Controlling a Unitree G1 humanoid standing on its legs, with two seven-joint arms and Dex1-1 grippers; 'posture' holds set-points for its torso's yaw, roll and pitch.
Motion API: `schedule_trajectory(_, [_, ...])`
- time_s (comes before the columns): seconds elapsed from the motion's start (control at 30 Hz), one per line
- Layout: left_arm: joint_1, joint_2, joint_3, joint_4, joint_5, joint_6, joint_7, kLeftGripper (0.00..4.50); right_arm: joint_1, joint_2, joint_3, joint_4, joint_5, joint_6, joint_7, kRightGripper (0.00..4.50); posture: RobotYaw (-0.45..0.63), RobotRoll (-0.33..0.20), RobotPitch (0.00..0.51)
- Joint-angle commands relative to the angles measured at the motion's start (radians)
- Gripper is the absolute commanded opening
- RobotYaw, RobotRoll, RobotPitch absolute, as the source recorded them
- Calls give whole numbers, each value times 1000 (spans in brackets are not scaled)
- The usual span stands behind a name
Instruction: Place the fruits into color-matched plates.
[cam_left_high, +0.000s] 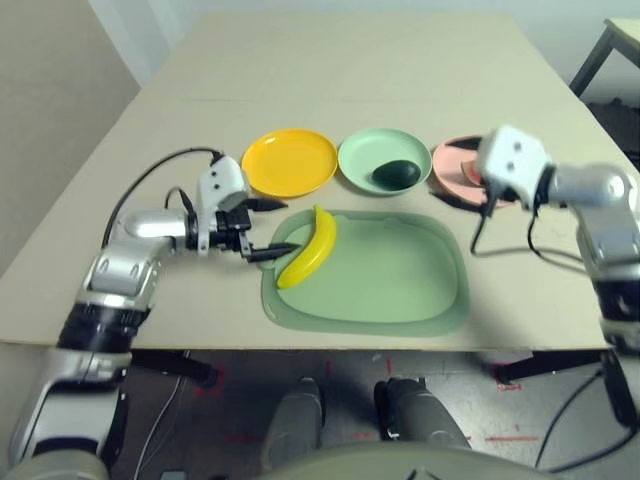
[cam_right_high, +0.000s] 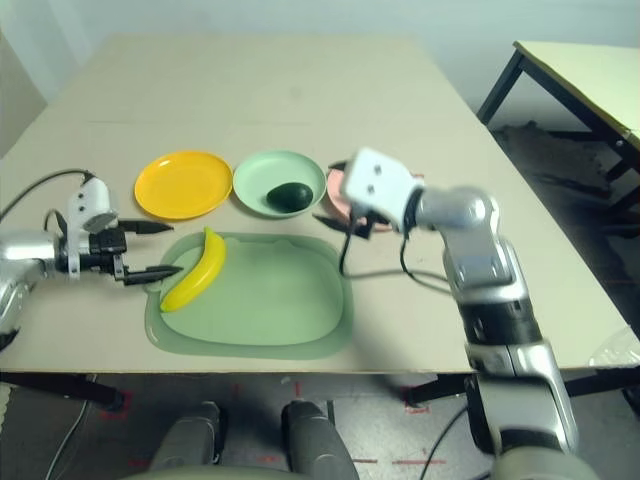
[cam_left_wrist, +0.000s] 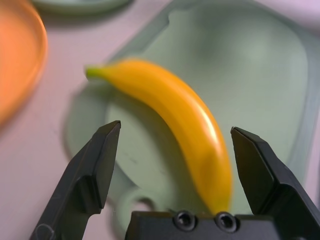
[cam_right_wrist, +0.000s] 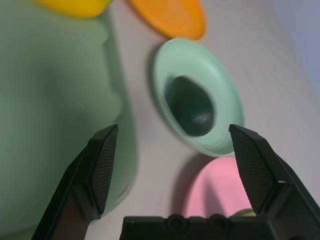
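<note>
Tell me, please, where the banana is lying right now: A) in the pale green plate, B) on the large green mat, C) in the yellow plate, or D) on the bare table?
B: the banana lies on the left part of the large green mat, just in front of the empty yellow plate.

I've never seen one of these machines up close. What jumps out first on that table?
Probably the bright yellow banana, lying on the left end of the big green mat, with the left gripper open right beside it. Behind the mat sits a row of plates: a bare yellow plate, a mint green plate holding a dark avocado, and a pink plate partly hidden by the open right gripper.
</note>
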Motion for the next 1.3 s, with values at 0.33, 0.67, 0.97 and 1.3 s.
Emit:
schedule_trajectory(0.33, [-207, -86, -6, -233, -133, 592, 340, 4500, 102, 1, -31, -49, 70, -141, -72, 4457, 33, 0, 143])
schedule_trajectory(0.67, [-320, -19, -114, -217, -79, 525, 347, 4500, 159, -24, -43, -100, 101, -118, -77, 4457, 1, 0, 139])
schedule_trajectory(0.97, [-418, 262, -317, 265, 325, -808, -267, 4500, 332, -99, -111, -292, 529, 336, 47, 4457, -21, 0, 141])
schedule_trajectory(1.3, [-676, -21, -436, 739, 353, -1670, -539, 4500, 481, 0, -192, -396, 787, 610, -65, 4457, -27, 0, 146])
